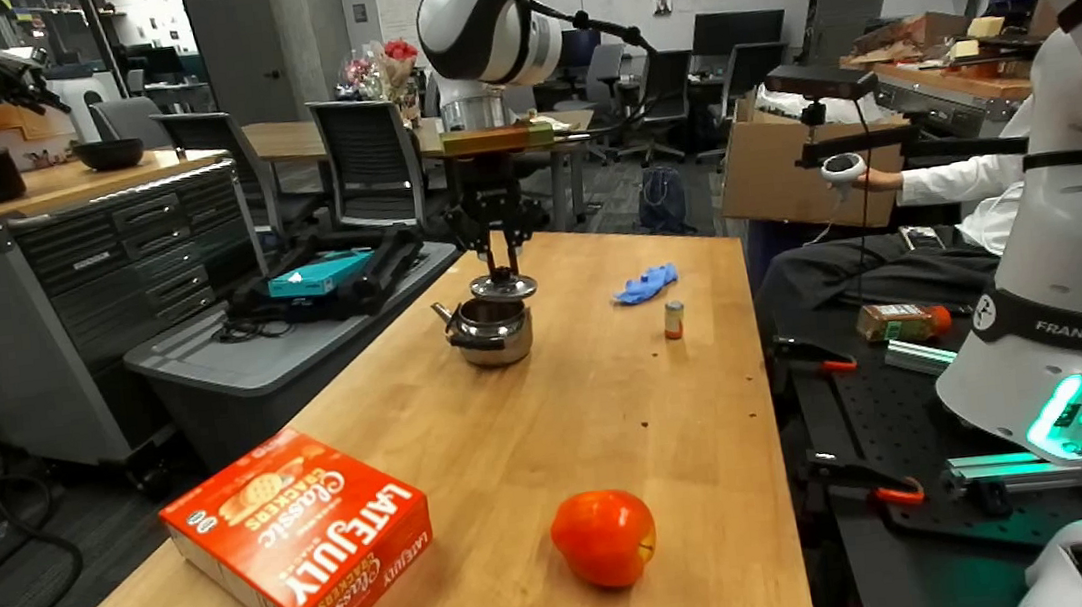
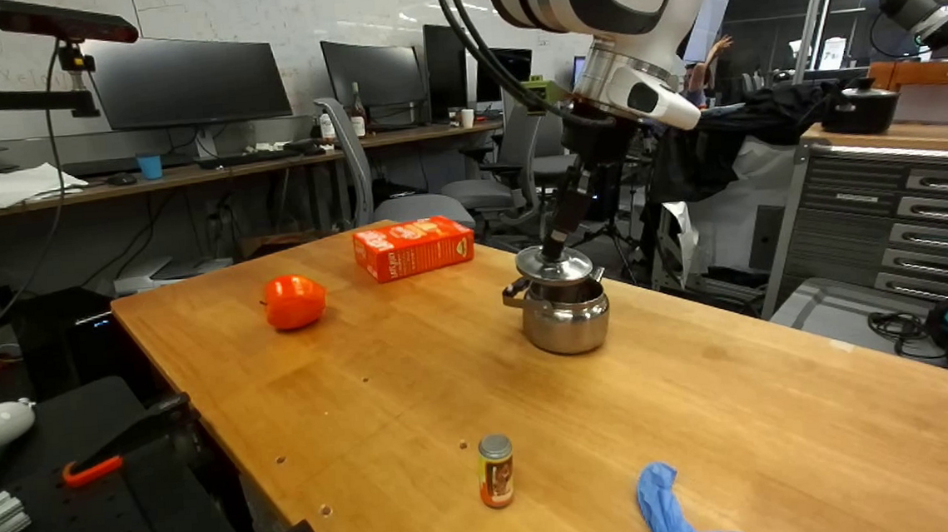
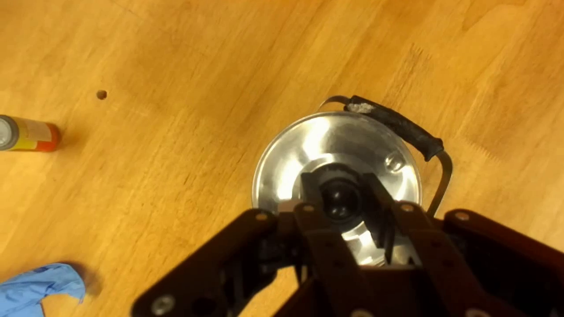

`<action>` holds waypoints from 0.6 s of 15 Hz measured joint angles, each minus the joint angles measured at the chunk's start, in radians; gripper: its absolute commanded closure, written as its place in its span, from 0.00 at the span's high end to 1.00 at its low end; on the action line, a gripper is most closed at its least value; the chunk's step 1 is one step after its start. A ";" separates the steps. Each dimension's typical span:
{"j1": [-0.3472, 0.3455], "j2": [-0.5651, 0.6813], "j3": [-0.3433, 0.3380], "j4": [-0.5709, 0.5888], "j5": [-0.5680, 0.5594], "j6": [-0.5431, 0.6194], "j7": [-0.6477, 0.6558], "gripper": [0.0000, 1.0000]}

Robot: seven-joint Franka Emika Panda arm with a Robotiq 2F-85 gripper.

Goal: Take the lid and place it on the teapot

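The silvery lid (image 1: 502,289) with its dark knob hangs over the teapot. It also shows in an exterior view (image 2: 554,270) and in the wrist view (image 3: 284,176). My gripper (image 1: 502,265) is shut on the lid's knob, with one finger on each side of it in the wrist view (image 3: 341,189). The shiny steel teapot (image 1: 495,342) stands upright on the table, its dark opening partly visible below the lid. In an exterior view (image 2: 566,326) there is a gap between lid and rim. In the wrist view the lid hides most of the teapot; its black handle (image 3: 396,123) shows.
The wooden table (image 1: 630,385) carries a red cracker box (image 1: 304,539), a red-orange tomato (image 1: 606,538), a small jar (image 1: 673,320) and a blue glove (image 1: 647,284). The jar (image 3: 28,133) and glove (image 3: 39,288) also show at the left of the wrist view.
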 measured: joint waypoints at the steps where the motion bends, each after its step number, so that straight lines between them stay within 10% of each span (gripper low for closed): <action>1: -0.005 0.004 0.000 0.000 0.002 0.000 0.000 0.07; 9: -0.029 0.039 0.000 0.018 0.037 0.000 0.000 0.07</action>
